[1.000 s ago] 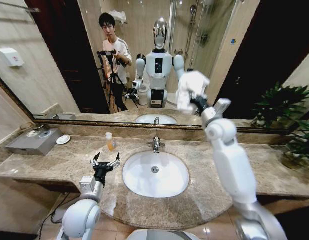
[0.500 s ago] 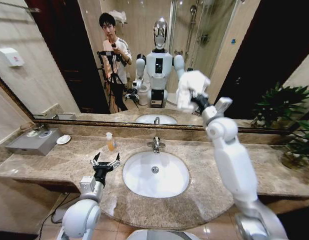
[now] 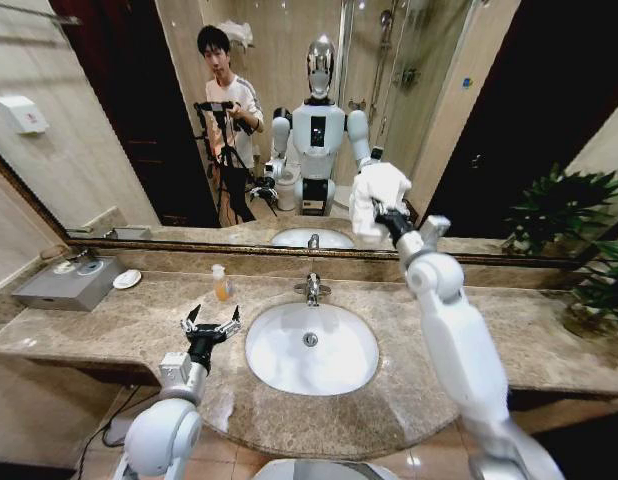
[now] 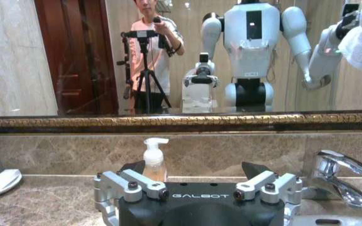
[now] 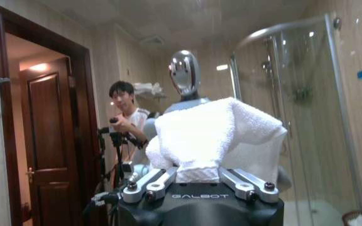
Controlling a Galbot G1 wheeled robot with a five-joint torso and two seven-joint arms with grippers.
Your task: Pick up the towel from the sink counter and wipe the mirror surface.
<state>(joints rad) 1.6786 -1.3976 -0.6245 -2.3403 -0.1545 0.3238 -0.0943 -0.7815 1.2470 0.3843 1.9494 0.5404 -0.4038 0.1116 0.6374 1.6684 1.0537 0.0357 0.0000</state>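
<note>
The towel [image 3: 377, 196], a lumpy white terry bundle, is held up against the mirror surface [image 3: 289, 110], seemingly touching the glass. Below it runs the sink counter [image 3: 119, 320], brown marbled stone around an oval white basin.

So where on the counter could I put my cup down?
The counter has bare stone between the soap bottle and the gray tray, and a wide patch right of the sink up to the plant. It is crowded by the left gripper and around the faucet.

Bathroom, basin [image 3: 311, 348], mirror [image 3: 289, 110], shower stall [image 5: 300, 122]
</note>
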